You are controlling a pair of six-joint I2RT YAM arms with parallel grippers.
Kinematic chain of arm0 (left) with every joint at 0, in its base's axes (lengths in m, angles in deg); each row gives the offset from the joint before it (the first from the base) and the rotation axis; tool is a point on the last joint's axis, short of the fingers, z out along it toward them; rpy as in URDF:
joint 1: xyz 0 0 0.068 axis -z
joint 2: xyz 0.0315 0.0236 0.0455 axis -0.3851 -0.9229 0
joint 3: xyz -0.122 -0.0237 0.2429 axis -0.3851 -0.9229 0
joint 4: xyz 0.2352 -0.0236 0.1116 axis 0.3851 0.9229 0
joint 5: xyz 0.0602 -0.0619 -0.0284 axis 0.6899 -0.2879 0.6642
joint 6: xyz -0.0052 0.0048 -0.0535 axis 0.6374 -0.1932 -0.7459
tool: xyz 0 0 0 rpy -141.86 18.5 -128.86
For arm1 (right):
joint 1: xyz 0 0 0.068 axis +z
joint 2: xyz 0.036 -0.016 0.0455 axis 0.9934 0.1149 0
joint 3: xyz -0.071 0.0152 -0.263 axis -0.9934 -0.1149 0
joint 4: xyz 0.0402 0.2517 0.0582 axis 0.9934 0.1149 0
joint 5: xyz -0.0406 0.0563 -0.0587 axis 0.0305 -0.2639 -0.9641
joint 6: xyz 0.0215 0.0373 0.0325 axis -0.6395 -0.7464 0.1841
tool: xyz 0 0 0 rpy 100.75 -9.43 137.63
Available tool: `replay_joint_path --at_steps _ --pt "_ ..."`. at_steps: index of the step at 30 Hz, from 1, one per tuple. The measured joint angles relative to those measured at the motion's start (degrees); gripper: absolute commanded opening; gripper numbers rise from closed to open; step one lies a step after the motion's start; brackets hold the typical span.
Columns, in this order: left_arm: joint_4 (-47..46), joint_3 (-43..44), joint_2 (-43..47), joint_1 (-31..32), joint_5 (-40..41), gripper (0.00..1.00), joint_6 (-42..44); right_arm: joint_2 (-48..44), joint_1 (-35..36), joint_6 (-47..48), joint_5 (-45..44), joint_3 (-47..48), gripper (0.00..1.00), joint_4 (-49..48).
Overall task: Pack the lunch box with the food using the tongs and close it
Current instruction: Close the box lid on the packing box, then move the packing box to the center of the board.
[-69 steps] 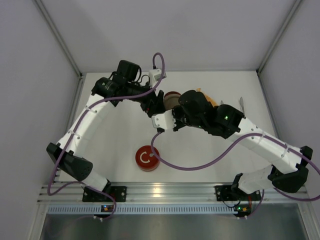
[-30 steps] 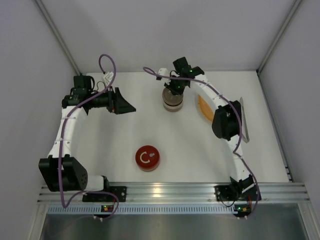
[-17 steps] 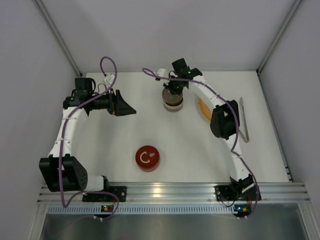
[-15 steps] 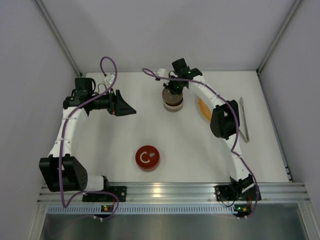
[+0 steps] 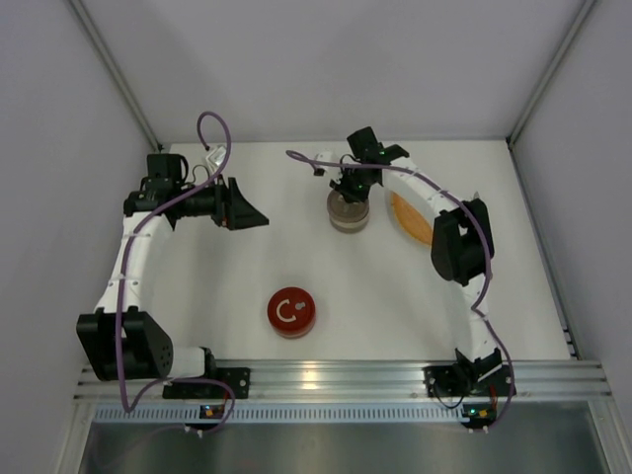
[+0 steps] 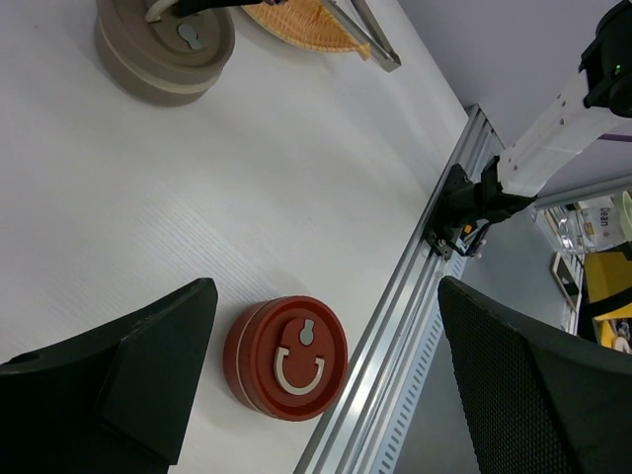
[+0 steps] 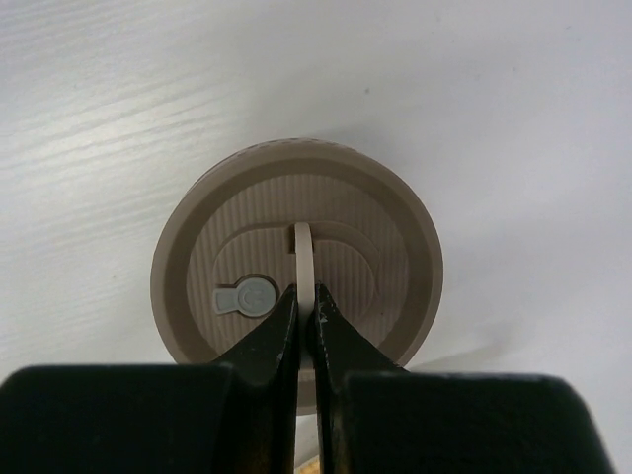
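I have my right gripper (image 7: 305,308) pinched tight on the upright ring handle (image 7: 304,252) of the beige lunch box (image 7: 390,247), probably to move the whole box. My left gripper (image 6: 321,291) hangs spread wide and idle, and the tongs (image 6: 367,38) lie against the orange dish (image 6: 296,15).

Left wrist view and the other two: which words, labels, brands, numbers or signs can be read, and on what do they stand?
No text can be read in any view.
Round red tin lid: white fittings only, no lettering.
Round beige tin lid: a grey keyhole-shaped mark beside its pale ring handle, no lettering.
Cartons beyond the table's edge: print too small and blurred to read.
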Motion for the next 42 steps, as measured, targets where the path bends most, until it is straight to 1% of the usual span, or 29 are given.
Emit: replay_joint_path --at_steps 4,9,19,22,24,26,31,33,37,42 --pt "0.02 0.00 1.22 0.00 -0.17 0.98 -0.20 -1.55 0.02 0.17 -0.35 -4.17 0.00 0.42" --pt "0.46 0.00 2.99 0.00 -0.13 0.98 -0.15 -2.16 0.13 0.70 -0.66 -5.49 0.00 0.17" --pt "2.27 0.00 4.50 0.00 0.17 0.98 0.35 -12.68 1.03 1.03 -1.62 -20.57 0.00 -0.96" --pt "2.71 0.00 5.55 0.00 1.05 0.98 0.59 -16.06 1.44 -0.52 -1.79 -25.07 0.00 -1.01" --pt "2.69 -0.02 6.60 0.00 2.47 0.98 0.20 -18.71 1.57 -3.37 -1.68 -28.63 0.00 -1.44" --pt "1.70 -1.11 8.46 0.00 5.22 0.98 -1.42 -22.27 1.60 -8.11 -1.70 -33.42 0.00 -3.08" --pt "-2.01 -6.27 14.56 0.00 14.88 0.98 -7.91 -31.58 1.64 -25.92 -2.47 -45.18 0.00 -7.04" --pt "-3.87 -7.69 15.80 0.00 17.68 0.98 -10.16 -33.14 1.75 -34.49 -4.37 -47.06 0.00 -7.85" --pt "-6.29 -8.94 15.61 0.00 21.18 0.98 -14.08 -33.31 1.95 -48.35 -6.82 -47.74 0.00 -9.64" --pt "-8.15 -9.44 14.62 0.00 23.28 0.98 -16.98 -33.94 1.97 -59.30 -6.19 -49.68 0.00 -12.87"
